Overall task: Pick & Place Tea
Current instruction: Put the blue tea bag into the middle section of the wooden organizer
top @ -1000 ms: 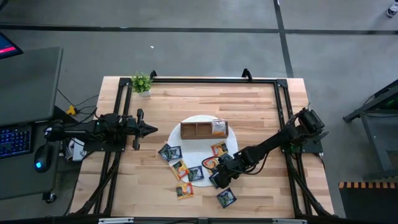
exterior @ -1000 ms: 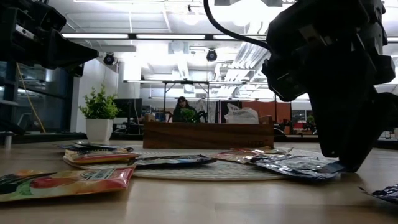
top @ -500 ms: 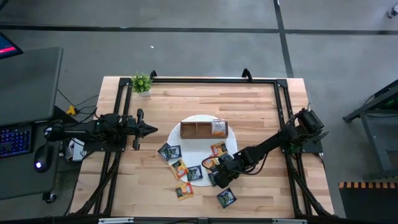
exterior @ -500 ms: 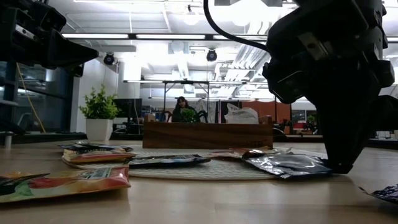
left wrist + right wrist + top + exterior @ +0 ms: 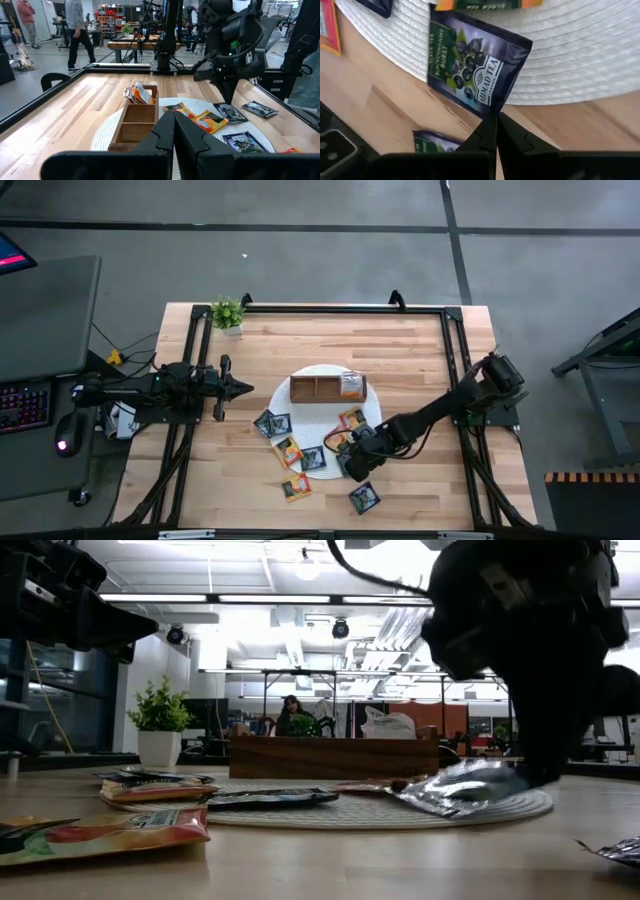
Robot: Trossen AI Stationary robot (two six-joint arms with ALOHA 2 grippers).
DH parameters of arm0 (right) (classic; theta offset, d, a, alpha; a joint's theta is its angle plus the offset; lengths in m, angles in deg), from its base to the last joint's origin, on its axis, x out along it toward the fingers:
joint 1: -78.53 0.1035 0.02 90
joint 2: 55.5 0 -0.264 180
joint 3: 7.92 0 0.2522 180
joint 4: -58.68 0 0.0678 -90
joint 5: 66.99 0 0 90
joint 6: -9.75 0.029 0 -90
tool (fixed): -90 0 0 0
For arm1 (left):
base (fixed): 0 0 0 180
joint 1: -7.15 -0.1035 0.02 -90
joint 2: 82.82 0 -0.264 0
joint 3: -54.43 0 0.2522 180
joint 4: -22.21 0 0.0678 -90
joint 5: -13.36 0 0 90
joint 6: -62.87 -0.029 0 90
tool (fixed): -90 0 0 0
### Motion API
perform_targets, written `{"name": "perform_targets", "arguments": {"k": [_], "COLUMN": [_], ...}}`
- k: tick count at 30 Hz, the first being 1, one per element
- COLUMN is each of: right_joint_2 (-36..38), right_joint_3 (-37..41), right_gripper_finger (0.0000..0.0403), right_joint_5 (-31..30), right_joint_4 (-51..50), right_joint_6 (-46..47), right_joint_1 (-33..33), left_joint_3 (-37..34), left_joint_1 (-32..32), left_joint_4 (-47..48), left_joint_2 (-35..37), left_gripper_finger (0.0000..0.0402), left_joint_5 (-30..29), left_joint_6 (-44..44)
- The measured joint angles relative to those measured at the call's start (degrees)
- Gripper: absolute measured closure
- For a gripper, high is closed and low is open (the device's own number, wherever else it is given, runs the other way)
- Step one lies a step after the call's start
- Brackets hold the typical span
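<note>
Right gripper's got a tea sachet pinched by one corner.

High view: right gripper sits at the white mat's edge. Low view: sachet dangles tilted below it. Right wrist: fingers clamped on the dark sachet. Left wrist: left gripper closed, empty, box ahead.

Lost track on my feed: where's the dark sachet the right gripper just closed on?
In the high view, the dark sachet hangs pinched in the right gripper at the white mat's near-right edge, one corner lifted.

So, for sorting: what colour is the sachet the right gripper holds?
Dark purple sachet with berry artwork, pinched by the right gripper; clearest in the right wrist view.
</note>
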Motion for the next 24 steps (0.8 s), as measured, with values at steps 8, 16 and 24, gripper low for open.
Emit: {"name": "perform_targets", "arguments": {"k": [8, 16, 24], "right_joint_2": [1.2, 1.2, 1.2], "right_joint_3": [-12.0, -23.7, -27.7], "right_gripper_finger": [0.0403, 0.0403, 0.0403], "right_joint_5": [-6.6, -16.2, -25.3], "right_joint_4": [-21.4, -39.7, -45.5], "right_joint_6": [-12.1, -30.7, -54.1], "right_joint_1": [-0.8, -2.0, -8.8], "left_joint_3": [0.0, 0.0, 0.0], "left_joint_1": [0.0, 0.0, 0.0], "left_joint_4": [0.0, 0.0, 0.0], "left_joint_2": [0.0, 0.0, 0.0], "left_gripper_finger": [0.0401, 0.0401, 0.0401], "left_joint_5": [0.0, 0.0, 0.0], "left_joint_6": [0.0, 0.0, 0.0]}}
